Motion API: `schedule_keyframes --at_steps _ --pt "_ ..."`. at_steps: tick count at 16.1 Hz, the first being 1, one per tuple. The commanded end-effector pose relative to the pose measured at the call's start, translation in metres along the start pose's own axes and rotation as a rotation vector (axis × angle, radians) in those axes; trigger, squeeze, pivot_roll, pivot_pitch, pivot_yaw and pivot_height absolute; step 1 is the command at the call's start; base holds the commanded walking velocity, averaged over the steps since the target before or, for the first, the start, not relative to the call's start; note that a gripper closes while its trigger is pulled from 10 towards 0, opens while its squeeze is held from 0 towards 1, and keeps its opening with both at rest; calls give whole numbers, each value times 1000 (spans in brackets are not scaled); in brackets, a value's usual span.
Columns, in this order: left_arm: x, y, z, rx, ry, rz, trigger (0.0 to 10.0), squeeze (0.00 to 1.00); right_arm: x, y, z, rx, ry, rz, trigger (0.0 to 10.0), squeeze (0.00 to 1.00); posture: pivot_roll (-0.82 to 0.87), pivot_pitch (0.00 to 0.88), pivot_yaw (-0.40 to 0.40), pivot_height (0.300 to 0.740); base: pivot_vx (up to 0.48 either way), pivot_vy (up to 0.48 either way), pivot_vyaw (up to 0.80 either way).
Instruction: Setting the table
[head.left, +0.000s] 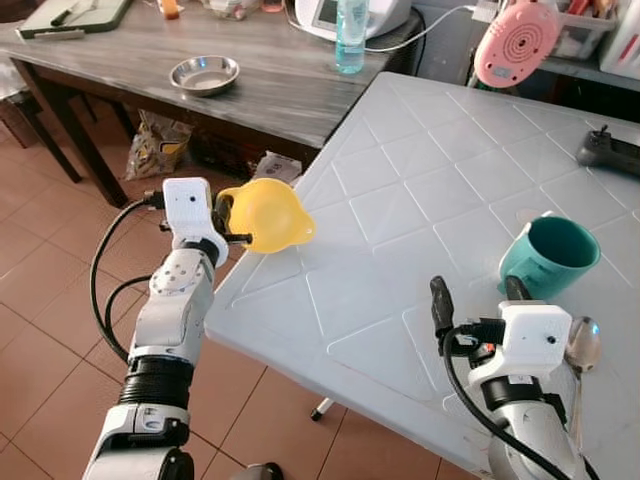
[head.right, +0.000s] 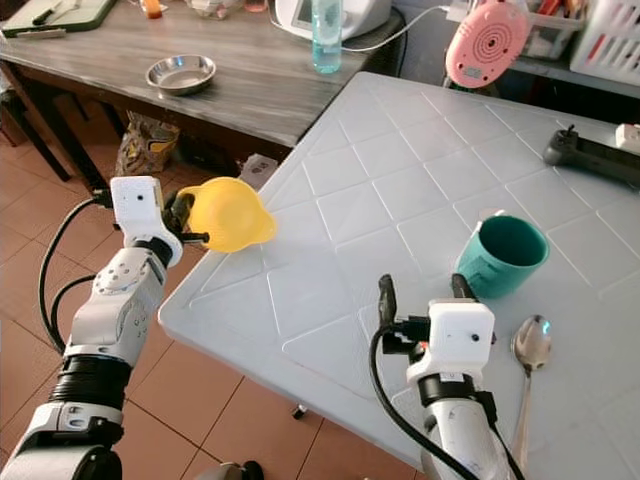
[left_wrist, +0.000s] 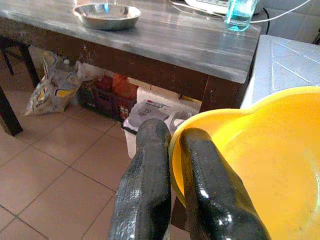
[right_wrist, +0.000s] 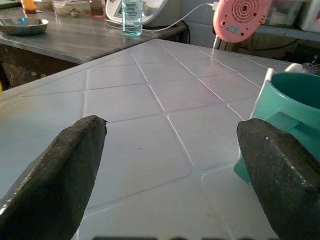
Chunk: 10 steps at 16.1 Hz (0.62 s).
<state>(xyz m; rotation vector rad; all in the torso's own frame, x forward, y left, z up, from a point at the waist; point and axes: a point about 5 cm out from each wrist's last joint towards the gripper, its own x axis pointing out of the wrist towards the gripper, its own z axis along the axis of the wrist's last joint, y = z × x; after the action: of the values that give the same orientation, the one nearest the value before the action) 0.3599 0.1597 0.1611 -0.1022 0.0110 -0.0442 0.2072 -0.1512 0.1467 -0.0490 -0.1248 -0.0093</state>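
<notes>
**Yellow bowl being held at tabletop edge, right hand open by mug**

A yellow plastic bowl with a wavy rim (head.left: 266, 213) is being gripped by the left hand (head.left: 226, 224); its two black fingers (left_wrist: 150, 185) are being pressed together on the bowl's rim, one inside and one outside. The bowl is being held tilted, in the air, just at the near-left edge of the white plastic tabletop with a diamond pattern (head.left: 420, 190), partly over it and partly over the red-brown tiled floor (head.left: 40, 290).

The right hand (head.right: 425, 290) is being held low over the near part of the white tabletop, its fingers spread well apart and nothing being held between them. A teal ceramic mug (head.right: 502, 255) is standing upright just beyond the right finger, its opening facing up; whether finger and mug are touching cannot be told. A silver metal spoon (head.right: 530, 350) is lying on the tabletop just right of the right wrist.

A black handheld controller (head.right: 590, 155) is seen at the far right of the white tabletop. Behind, a dark grey wooden tabletop (head.left: 150, 50) is carrying a round steel dish (head.left: 204, 74) and a clear blue plastic bottle (head.left: 351, 35). A pink round appliance (head.left: 515, 42) is seen past the far edge.
</notes>
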Motion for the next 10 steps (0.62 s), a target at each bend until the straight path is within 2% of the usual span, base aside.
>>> schedule_keyframes --at_steps 1,5,10 --pt "-4 2 -14 -7 65 -5 0 0 -2 0 -1 2 5 -7 10000 0 69 125 16 740 0 0 0" --pt "-3 -6 -15 -24 76 -36 0 0 -1 -1 0 -1 1 -12 10000 0 66 127 18 740 0 0 0" --pt "-2 -13 -16 -40 94 -68 0 0 -3 -2 0 -1 -1 -29 10000 0 54 131 27 740 0 256 0"
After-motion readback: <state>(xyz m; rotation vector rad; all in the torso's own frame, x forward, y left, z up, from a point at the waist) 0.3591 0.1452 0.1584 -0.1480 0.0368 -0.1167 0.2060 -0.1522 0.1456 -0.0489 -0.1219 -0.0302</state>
